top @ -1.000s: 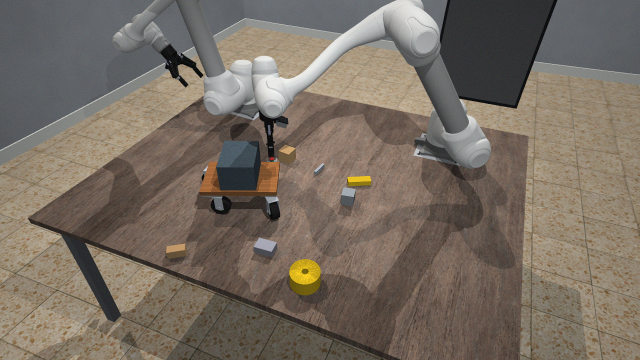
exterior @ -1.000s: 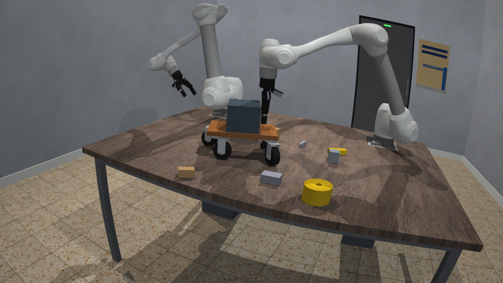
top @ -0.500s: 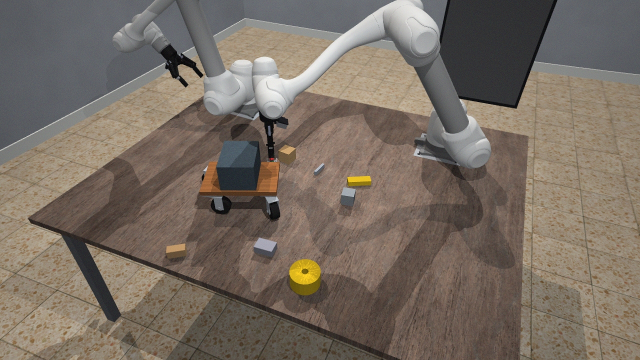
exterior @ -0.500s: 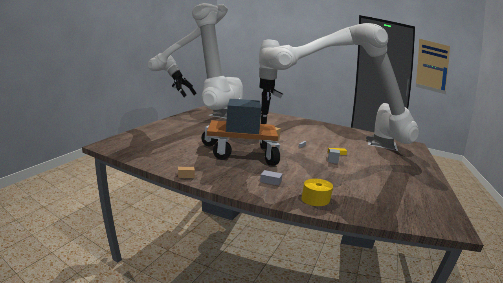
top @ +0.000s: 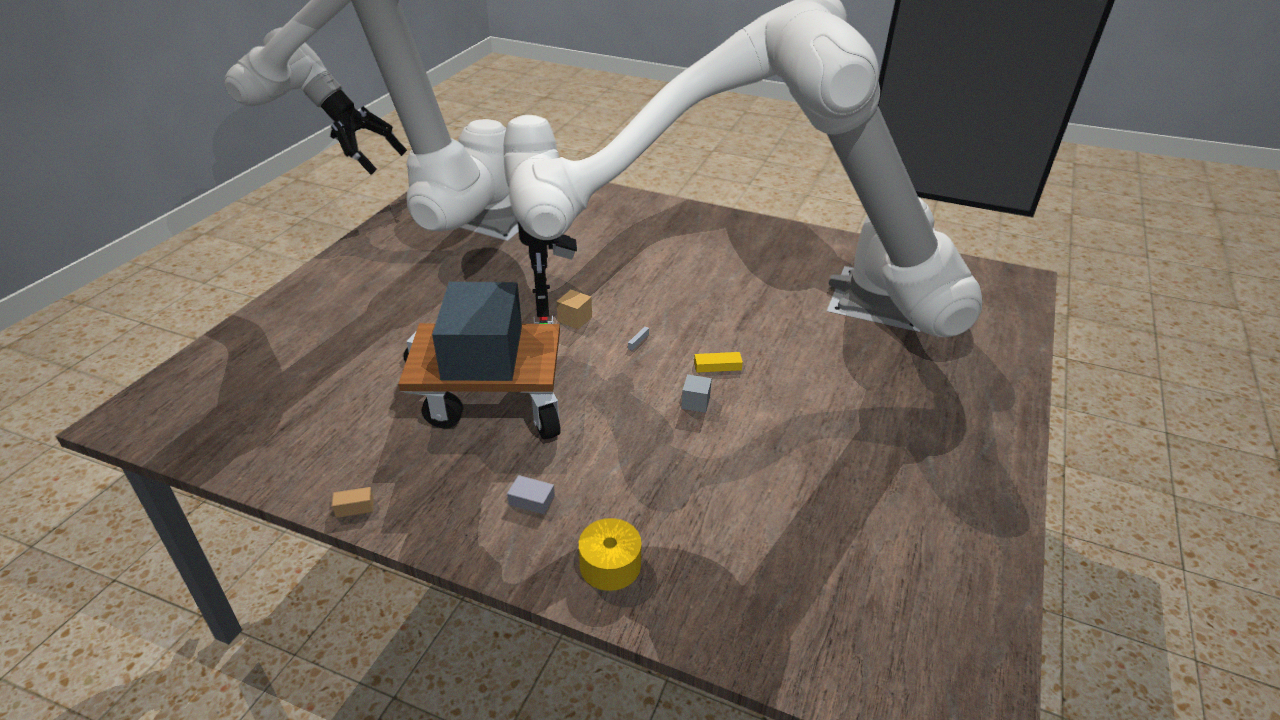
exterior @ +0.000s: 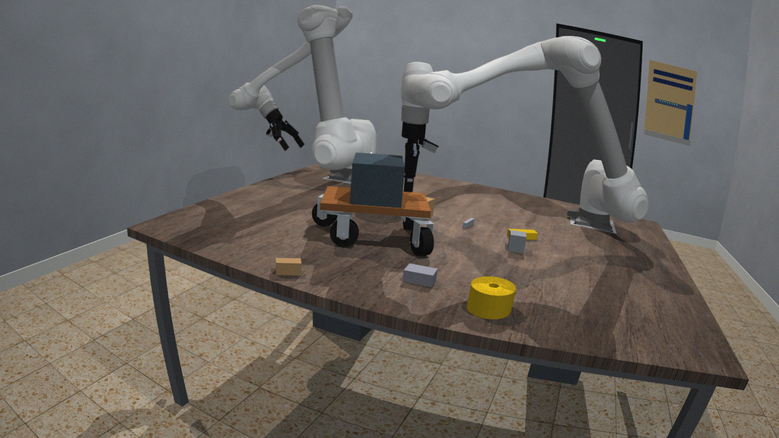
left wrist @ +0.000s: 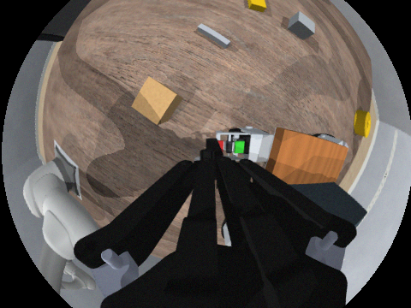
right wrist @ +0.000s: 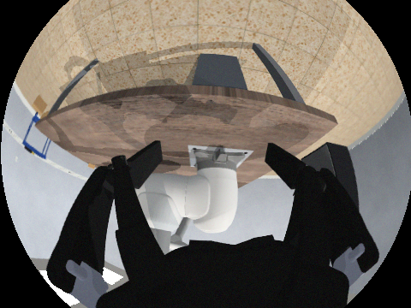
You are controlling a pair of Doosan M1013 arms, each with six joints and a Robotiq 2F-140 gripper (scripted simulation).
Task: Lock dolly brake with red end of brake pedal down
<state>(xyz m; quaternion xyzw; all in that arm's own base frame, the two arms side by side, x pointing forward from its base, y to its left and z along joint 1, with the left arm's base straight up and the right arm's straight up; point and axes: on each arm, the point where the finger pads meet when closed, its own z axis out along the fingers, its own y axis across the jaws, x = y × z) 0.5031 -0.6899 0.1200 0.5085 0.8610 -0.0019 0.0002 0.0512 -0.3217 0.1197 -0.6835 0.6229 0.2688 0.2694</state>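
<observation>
Dolly (top: 544, 351) (exterior: 418, 205) (left wrist: 308, 150) upright on the table (top: 805, 573) (exterior: 599, 326) (left wrist: 86, 64) (right wrist: 205, 115), dark box (top: 477, 340) (exterior: 377, 180) (left wrist: 334, 203) on its deck. Left claw (top: 542, 315) (exterior: 408, 187) (left wrist: 211, 147) clenched on nothing, pointing down at the far caster's pedal. Red end (top: 543, 318) (left wrist: 221, 145) shows right at the fingertips; contact, and whether that end is down, I cannot tell. Green end (left wrist: 239, 147) lies nearer the deck. Right claw (top: 386, 159) (exterior: 293, 146) (right wrist: 213, 150) released, fingers wide, raised well apart from the dolly. Tan cube (top: 574, 308) (exterior: 431, 205) (left wrist: 156, 100) sits near the pedal. Grey block (top: 696, 394) (exterior: 517, 242) (left wrist: 301, 26) lies beside a yellow bar (top: 718, 362) (exterior: 530, 234) (left wrist: 257, 5). Yellow cylinder (top: 609, 559) (exterior: 490, 299) (left wrist: 362, 124) stands near the table's edge, hole uppermost, with a lilac block (top: 530, 495) (exterior: 420, 275) between it and the dolly.
</observation>
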